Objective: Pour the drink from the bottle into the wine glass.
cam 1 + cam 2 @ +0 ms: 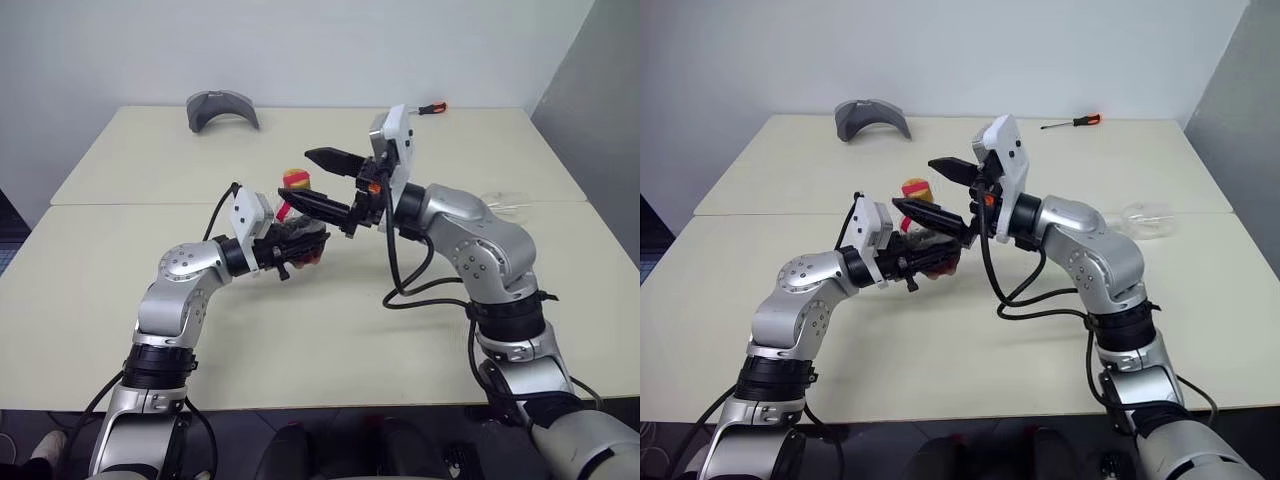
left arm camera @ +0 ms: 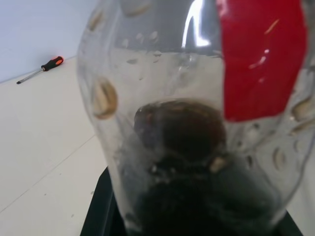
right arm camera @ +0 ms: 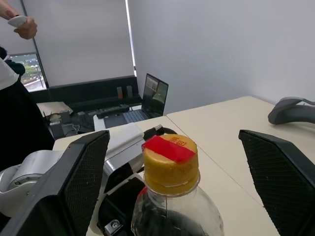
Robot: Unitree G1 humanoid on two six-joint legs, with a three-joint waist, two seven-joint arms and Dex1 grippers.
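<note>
Both grippers at table centre, my left gripper (image 1: 300, 243) clamped on the bottle (image 3: 172, 196), my right gripper (image 1: 312, 178) fully spread, fingers flanking its yellow-and-red cap (image 3: 170, 160), wine glass (image 1: 1148, 217) lying at 3 o'clock.

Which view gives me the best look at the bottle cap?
The right wrist view: the cap sits close and unobstructed between the open right gripper fingers. The eye views show it small behind the grippers. The left wrist view shows the bottle body.
</note>
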